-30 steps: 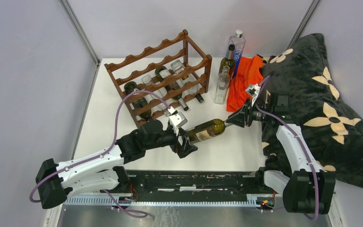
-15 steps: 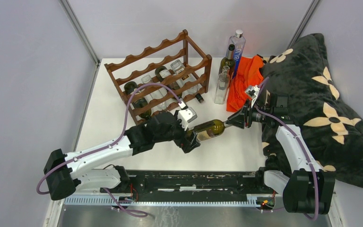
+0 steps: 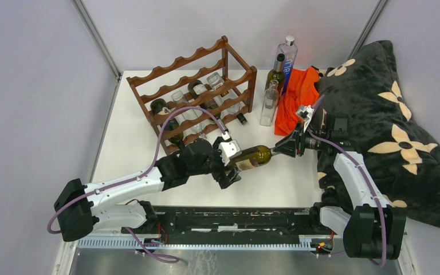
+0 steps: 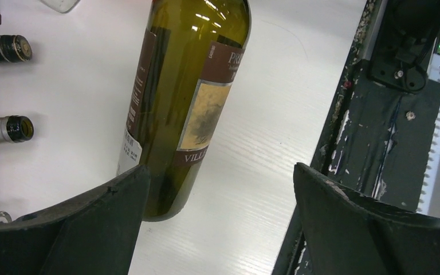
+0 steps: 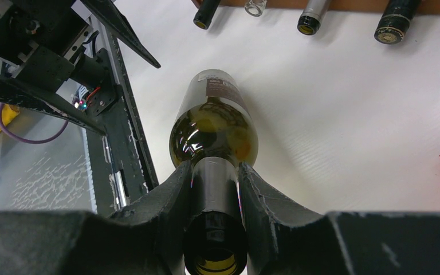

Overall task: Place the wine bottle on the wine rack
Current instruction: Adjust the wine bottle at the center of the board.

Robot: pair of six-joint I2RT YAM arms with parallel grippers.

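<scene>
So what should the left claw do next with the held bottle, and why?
Probably close the left claw on the wine bottle near its base. Its jaws stand wide open there, the right claw grips only the neck, and the wine rack stands nearer the left arm.

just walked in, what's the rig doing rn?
Looks like a handover. The right tool is shut on the neck of the wine bottle, holding it roughly level in front of the wine rack. The left tool is wide open at the bottle's base end, not gripping. The rack holds several other bottles; this one is not yet on it.
</scene>
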